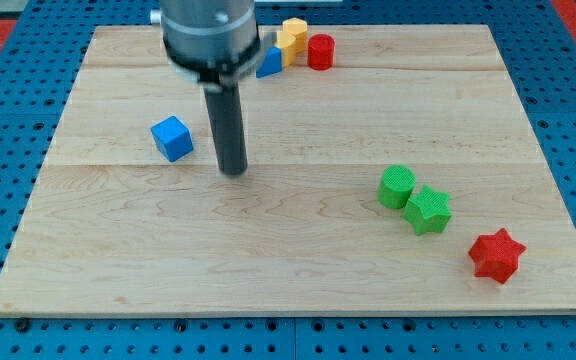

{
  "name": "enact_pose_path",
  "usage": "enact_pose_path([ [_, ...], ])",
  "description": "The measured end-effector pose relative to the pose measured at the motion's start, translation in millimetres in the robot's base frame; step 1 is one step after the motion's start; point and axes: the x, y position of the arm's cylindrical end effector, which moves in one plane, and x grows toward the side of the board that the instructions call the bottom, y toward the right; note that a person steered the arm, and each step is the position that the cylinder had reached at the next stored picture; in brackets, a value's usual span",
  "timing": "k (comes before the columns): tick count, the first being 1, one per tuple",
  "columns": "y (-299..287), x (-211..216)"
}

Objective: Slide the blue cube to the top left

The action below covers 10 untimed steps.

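Observation:
The blue cube (172, 138) sits on the wooden board (298, 250) at the view's left, a little above mid-height. My tip (233, 171) rests on the board just to the right of the cube and slightly lower, a short gap apart from it. The dark rod rises from the tip to the arm's grey body at the view's top.
At the view's top, a yellow block (291, 36), a red cylinder (320, 51) and a blue block (269, 64), partly hidden by the arm, stand together. At the right are a green cylinder (397, 187), a green star (429, 210) and a red star (495, 256).

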Motion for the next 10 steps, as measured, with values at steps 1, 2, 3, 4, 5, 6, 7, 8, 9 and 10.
enact_pose_path([
  [1,-61.1,-26.3],
  [2,-95.8,-94.7],
  [3,-115.2,-146.9],
  [4,-79.1,-144.8],
  [5,-83.9,-185.9],
  [6,-68.5,-187.8],
  [7,-55.3,-131.2],
  [8,-88.7,-158.7],
  [9,-109.8,-207.4],
  [10,-103.3,-225.7],
])
